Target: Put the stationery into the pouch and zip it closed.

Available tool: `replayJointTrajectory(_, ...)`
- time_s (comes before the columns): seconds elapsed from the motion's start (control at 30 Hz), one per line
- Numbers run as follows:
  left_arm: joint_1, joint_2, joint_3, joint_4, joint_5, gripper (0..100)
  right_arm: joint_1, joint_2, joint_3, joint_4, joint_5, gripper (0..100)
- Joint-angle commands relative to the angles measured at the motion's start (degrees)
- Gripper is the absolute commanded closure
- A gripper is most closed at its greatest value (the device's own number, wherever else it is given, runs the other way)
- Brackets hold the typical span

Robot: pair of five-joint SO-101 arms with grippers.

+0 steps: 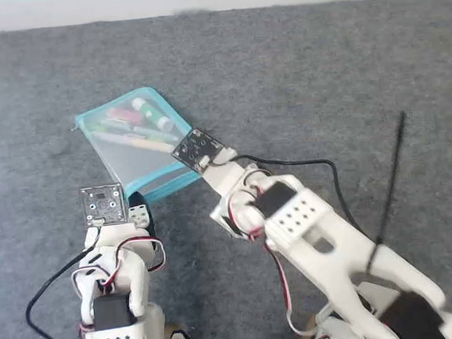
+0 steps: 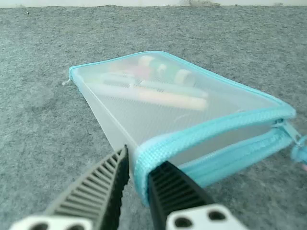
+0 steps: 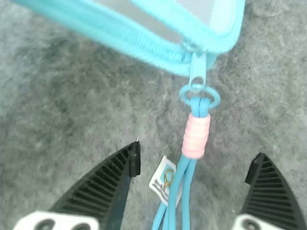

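Observation:
A translucent pouch [image 1: 132, 150] with a teal zipper edge lies on the grey felt, holding pens and other stationery [image 1: 137, 122]. In the left wrist view the stationery [image 2: 163, 93] shows through the pouch wall [image 2: 158, 120]. My left gripper [image 2: 141, 158] is shut on the pouch's near teal corner. The zipper slider [image 3: 194, 62] sits at the other near corner of the pouch [image 3: 144, 38], trailing a teal cord with a pink bead [image 3: 195, 136]. My right gripper [image 3: 198, 152] is open, one finger on each side of that cord, without touching it.
Grey felt [image 1: 344, 70] covers the whole table, with bare room beyond and to the right of the pouch. A black cable [image 1: 388, 194] rises beside the right arm [image 1: 294, 211]. A small white tag [image 3: 164, 179] hangs on the pull cord.

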Motion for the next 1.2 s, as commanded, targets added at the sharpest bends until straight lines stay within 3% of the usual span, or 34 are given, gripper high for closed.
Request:
replayJointTrajectory(0.0, 0.7, -1.05, -0.57, -0.09, -0.18, 99, 0.48, 5.76, -7.65, -1.27, -1.14, 64.8)
replayJointTrajectory(0.2, 0.7, -1.05, -0.57, -0.18, -0.18, 99, 6.11, 15.16, -13.63, -1.36, -1.49, 64.8)
replayJointTrajectory(0.4, 0.7, -1.05, -0.57, -0.26, -0.18, 99, 6.29, 18.86, -15.65, -1.36, -3.25, 66.2)
replayJointTrajectory(0.67, 0.7, -1.05, -0.57, -0.26, -0.18, 99, 5.93, 18.77, -15.47, -0.92, -3.25, 93.7)
replayJointTrajectory(0.77, 0.7, -1.05, -0.57, -0.26, -0.18, 99, 6.11, 18.51, -16.0, 0.92, -3.25, 99.4)
replayJointTrajectory(1.03, 2.55, -0.88, -0.66, -0.09, -0.18, 99, 4.44, 0.22, -18.2, 17.54, -2.81, 99.2)
replayJointTrajectory(1.17, 6.07, -0.79, -0.66, 1.05, -0.18, 99, 0.04, -12.97, -14.95, 19.74, 0.35, 99.2)
